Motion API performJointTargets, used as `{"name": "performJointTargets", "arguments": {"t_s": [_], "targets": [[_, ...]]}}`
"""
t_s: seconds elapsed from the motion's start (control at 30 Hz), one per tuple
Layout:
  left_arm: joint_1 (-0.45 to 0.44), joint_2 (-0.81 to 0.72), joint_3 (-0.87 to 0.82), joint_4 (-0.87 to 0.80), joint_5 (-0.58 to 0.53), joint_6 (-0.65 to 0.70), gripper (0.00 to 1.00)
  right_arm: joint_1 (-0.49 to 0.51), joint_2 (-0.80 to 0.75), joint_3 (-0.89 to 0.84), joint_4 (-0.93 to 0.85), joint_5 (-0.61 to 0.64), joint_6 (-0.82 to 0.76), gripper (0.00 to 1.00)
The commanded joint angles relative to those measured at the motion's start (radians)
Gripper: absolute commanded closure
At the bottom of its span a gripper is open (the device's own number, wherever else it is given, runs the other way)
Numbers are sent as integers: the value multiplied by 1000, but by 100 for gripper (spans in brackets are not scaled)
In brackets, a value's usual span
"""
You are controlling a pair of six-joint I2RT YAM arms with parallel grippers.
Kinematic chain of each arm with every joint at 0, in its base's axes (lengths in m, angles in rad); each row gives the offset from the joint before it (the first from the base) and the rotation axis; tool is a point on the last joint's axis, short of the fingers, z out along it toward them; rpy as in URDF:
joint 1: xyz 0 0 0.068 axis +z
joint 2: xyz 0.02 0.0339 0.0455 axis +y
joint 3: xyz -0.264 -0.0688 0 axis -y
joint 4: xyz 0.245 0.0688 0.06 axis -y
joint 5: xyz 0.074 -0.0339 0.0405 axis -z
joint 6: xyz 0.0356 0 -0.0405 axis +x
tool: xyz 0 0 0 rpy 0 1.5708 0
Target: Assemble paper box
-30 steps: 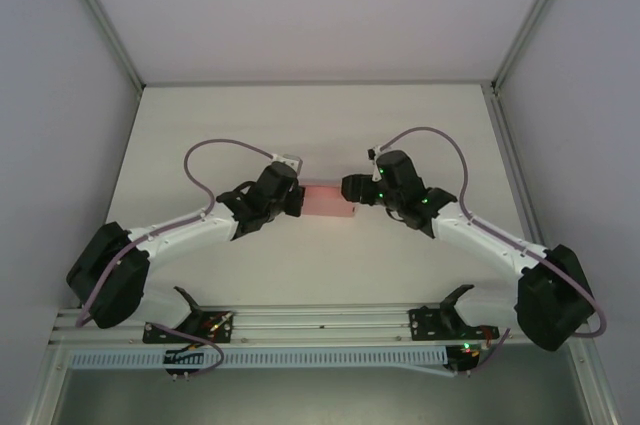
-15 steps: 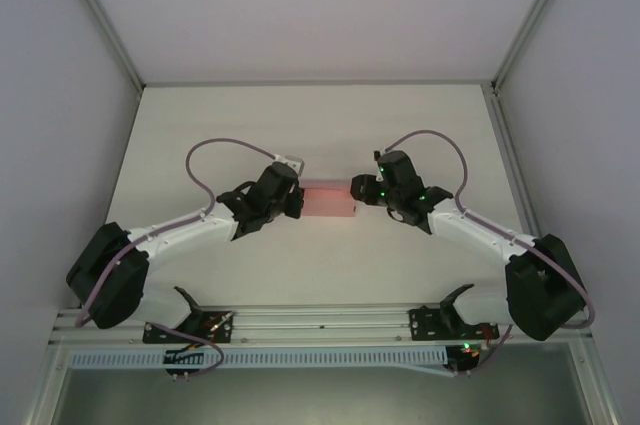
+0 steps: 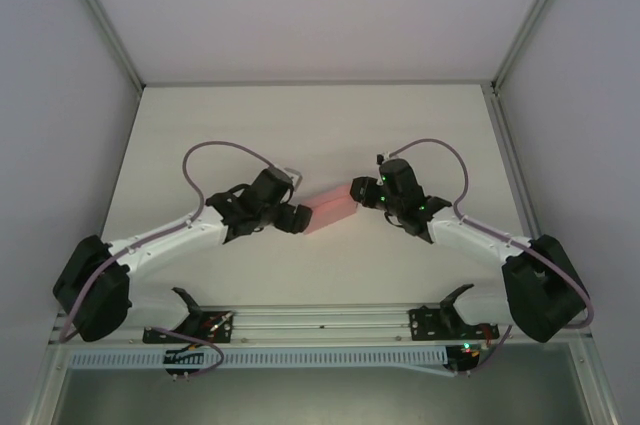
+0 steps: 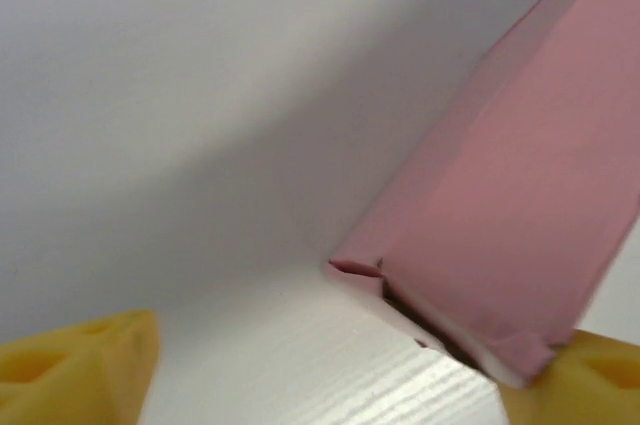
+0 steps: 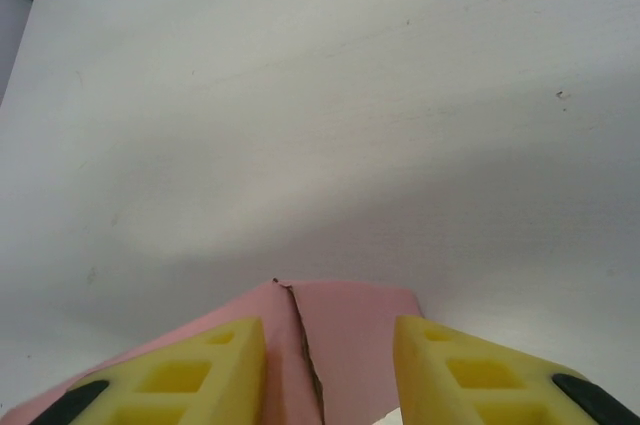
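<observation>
The box, at the centre of the table, is clasped at its 2 o'clock end by the right gripper. The left gripper is spread wide at 8 o'clock. Held by one end, the thin card could be twisted and its seam reopened.

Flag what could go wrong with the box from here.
1. The right gripper pinches just one end of the box, right at an open seam; squeezing could crush or split it.
2. The open left gripper has one finger at the other end; moving it could drag the box askew.
</observation>
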Motion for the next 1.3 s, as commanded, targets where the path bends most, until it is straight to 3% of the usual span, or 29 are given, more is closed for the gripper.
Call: {"name": "performJointTargets", "arguments": {"t_s": [0.0, 0.27, 0.37, 0.57, 0.8, 0.93, 1.1, 1.27], "targets": [[-15, -27, 39, -37, 75, 9, 0, 26, 36, -74, -180, -30, 17, 65], [-2, -39, 86, -29, 115, -9, 0, 33, 56, -122, -142, -47, 55, 68], [51, -39, 81, -28, 120, -56, 0, 34, 62, -124, -144, -41, 50, 72], [192, -37, -27, 94, 285, -83, 0, 33, 91, -123, -131, -54, 52, 75], [200, -7, -177, 200, 341, -53, 4, 34, 102, -122, -122, -41, 59, 77], [199, 21, -267, 290, 388, -34, 21, 32, 123, -132, -110, -38, 49, 78], [186, 64, -366, 420, 392, 14, 32, 30, 148, -168, 0, -84, -27, 83], [172, 122, -436, 501, 382, 35, 51, 20, 152, -191, 85, -125, -153, 87]]}}
